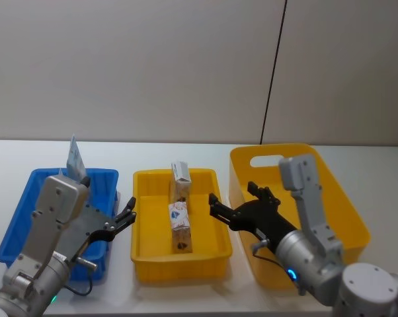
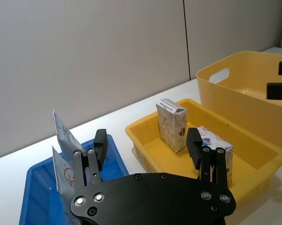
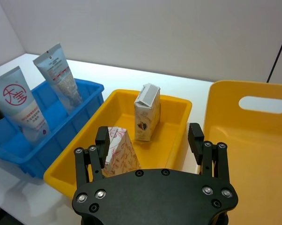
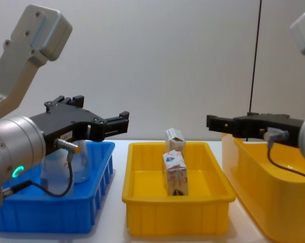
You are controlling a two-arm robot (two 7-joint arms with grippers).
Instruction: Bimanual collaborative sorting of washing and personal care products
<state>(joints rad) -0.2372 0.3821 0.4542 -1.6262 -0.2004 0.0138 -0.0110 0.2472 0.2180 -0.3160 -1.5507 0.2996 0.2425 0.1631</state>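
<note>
Left gripper and right gripper hang spread and empty, near carton and far carton upright in the yellow tray below and between them, so drop straight over the near one and squeeze its flat sides.

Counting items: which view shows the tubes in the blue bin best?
Right wrist view: both tubes show clearly, standing in the blue bin. The left wrist view has them partly behind the left pincer; the head view catches one tip; the chest view, shapes below that pincer.
</note>
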